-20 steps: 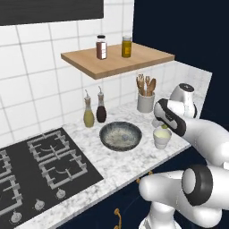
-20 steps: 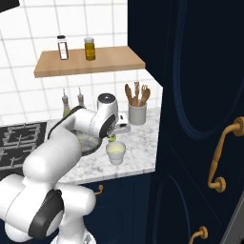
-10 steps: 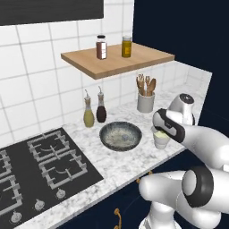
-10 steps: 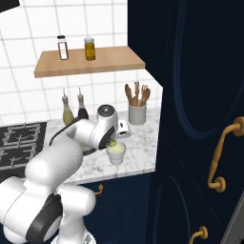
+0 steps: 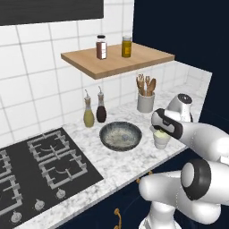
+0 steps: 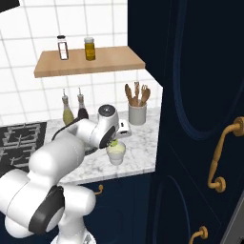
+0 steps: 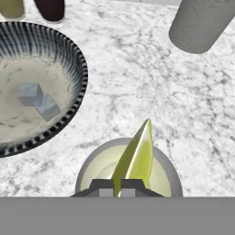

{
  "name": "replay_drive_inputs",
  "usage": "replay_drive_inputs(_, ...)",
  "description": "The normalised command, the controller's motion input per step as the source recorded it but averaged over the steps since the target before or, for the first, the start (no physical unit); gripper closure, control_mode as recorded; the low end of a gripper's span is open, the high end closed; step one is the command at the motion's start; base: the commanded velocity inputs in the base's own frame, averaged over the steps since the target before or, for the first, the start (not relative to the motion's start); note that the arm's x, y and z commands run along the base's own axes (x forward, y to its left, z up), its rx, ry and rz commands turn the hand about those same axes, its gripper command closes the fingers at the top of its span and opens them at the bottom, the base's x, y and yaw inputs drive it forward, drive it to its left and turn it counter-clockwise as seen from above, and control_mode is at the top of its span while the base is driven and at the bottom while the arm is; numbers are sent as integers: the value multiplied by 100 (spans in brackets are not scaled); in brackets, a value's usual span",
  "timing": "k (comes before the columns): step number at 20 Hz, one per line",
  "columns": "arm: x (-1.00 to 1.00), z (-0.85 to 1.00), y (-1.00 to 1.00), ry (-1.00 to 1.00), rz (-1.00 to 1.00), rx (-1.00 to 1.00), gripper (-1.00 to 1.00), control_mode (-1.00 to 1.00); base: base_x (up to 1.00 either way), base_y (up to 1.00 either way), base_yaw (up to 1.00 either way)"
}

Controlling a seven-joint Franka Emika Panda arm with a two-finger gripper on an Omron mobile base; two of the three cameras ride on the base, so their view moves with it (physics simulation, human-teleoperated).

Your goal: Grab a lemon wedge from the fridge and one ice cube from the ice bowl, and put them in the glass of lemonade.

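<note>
The fingers (image 7: 117,188) are pinching the lemon wedge (image 7: 135,158), holding it right over the glass of lemonade (image 7: 98,167), long axis pointing away from the hand. Looks like it's hanging just above the liquid, though that's hard to judge. Ice bowl (image 7: 75,64) is sitting just beside on the worktop (image 7: 151,82), two cubes (image 7: 39,101) inside.
</note>
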Motion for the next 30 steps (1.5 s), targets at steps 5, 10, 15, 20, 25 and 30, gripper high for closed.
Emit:
replay_drive_inputs(5,0,0,0,0,0,0,-100,-100,0,0,0)
replay_drive_inputs(10,0,0,0,0,0,0,-100,-100,0,0,0)
replay_drive_inputs(15,-11,12,0,-6,0,4,-100,-100,0,0,0)
replay_drive_inputs(20,-33,12,0,-13,0,5,-100,-100,0,0,0)
replay_drive_inputs(25,-16,16,6,-9,3,2,-100,-100,0,0,0)
replay_drive_inputs(30,0,58,77,6,10,-19,-100,-100,0,0,0)
